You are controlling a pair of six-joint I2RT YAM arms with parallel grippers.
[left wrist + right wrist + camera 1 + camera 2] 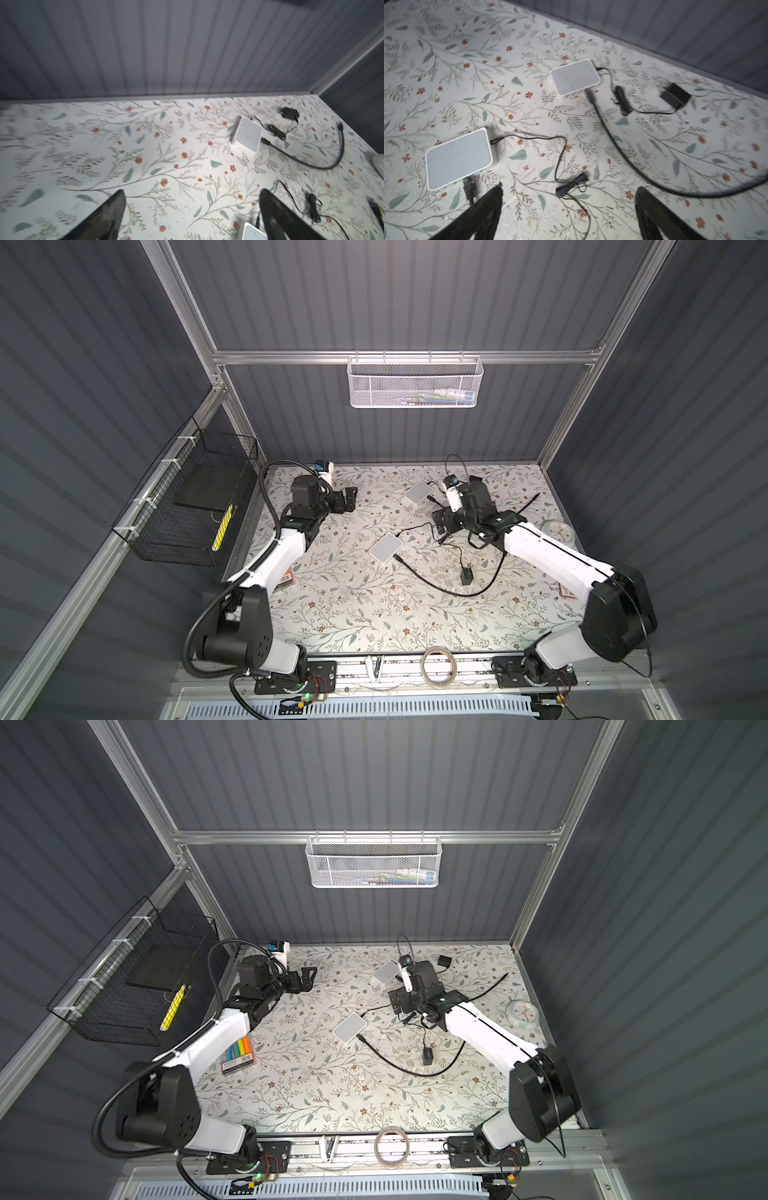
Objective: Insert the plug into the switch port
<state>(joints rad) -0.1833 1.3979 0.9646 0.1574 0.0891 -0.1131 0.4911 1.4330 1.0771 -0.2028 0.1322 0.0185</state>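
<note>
The plug (469, 187) lies flat on the table (446, 62) with its nose against the side edge of the nearer white switch (458, 159). It appears to sit in a port there, though blur and the angle keep me from saying whether it is fully seated. Its long axis runs in line with its thick black cable (461, 594): the nose points at the switch and the left arm's side, and the tail trails toward the front and the right arm, so a push along that line would drive it straight in. The right gripper (570, 187) hangs high above the table, off to the back right of the plug, fingers spread wide and empty, too far off to press the tail. The left gripper (193, 191) hovers high over bare table at the back left, well away from the switch, equally wide and empty, not placed for bracing the case.
</note>
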